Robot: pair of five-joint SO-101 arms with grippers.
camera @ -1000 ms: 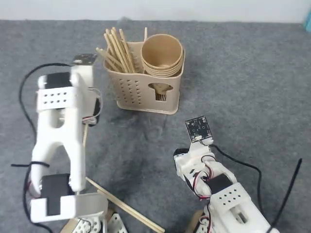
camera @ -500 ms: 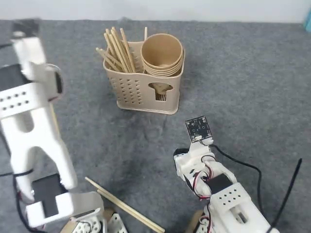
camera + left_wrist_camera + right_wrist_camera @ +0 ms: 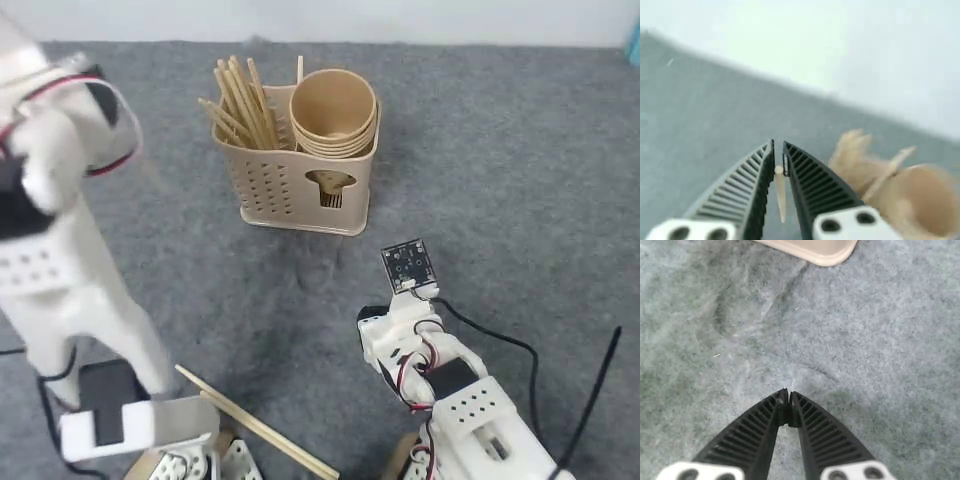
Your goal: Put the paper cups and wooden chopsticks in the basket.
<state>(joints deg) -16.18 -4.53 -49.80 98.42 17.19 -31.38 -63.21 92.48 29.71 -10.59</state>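
In the last second the left arm has swung up from low beside the basket to high over the worktop's far-left part. The right arm has not stirred. The left tool is pinching a chopstick between its ridged pads. I judge the pick is done and the carry to the basket has begun.

The gripped chopstick is pale wood, thin and tapered. Its blunt end sits at the tool's tips and the rest runs back between the two pads. The basket lies ahead of and below this tool. It is beige with perforated walls and already holds a stack of paper cups and a fanned bundle of sticks.

Two loose chopsticks lie flat on the worktop, near the left arm's base and well behind its tool, so more picking remains.

The right tool is pressed together on nothing, low over the grey surface, with the basket's base ahead of it.
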